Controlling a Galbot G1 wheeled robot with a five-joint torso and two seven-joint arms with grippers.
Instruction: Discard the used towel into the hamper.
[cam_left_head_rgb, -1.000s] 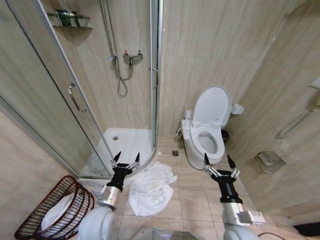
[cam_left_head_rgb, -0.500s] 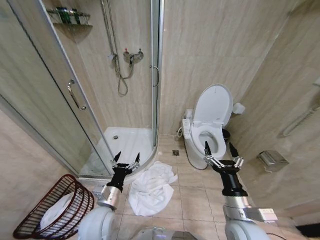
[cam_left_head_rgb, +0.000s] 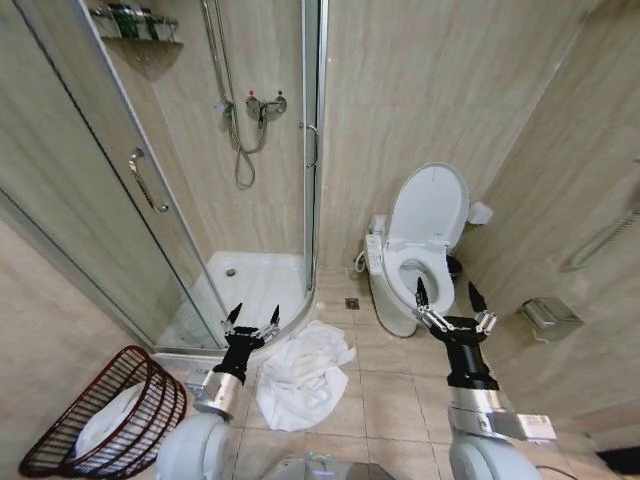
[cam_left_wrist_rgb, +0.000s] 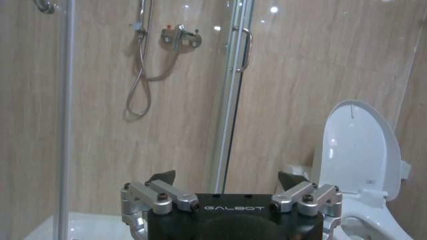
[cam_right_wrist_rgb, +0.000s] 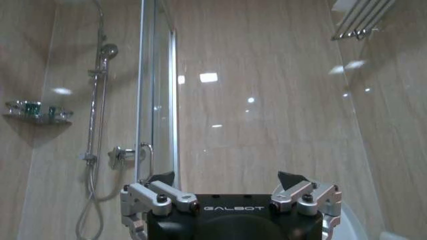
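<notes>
A crumpled white towel (cam_left_head_rgb: 303, 375) lies on the tiled floor in front of the shower. The dark reddish-brown wire hamper (cam_left_head_rgb: 135, 372) stands at the lower left with white cloth (cam_left_head_rgb: 105, 425) inside it. My left gripper (cam_left_head_rgb: 251, 316) is open, held level just left of the towel and above its edge. My right gripper (cam_left_head_rgb: 446, 296) is open too, raised in front of the toilet, well right of the towel. Both wrist views show open fingers with nothing between them: the left gripper (cam_left_wrist_rgb: 228, 176) faces the shower wall and the right gripper (cam_right_wrist_rgb: 227, 176) faces the wall.
A glass shower enclosure (cam_left_head_rgb: 140, 180) with an open door fills the left and centre. A white toilet (cam_left_head_rgb: 415, 255) with its lid up stands at the right, close to my right gripper. A wall holder (cam_left_head_rgb: 545, 318) and a towel rail (cam_left_head_rgb: 600, 240) line the right wall.
My right gripper has risen. The camera has shifted slightly, so the scene sits a little differently. The left gripper and the towel have kept their places.
</notes>
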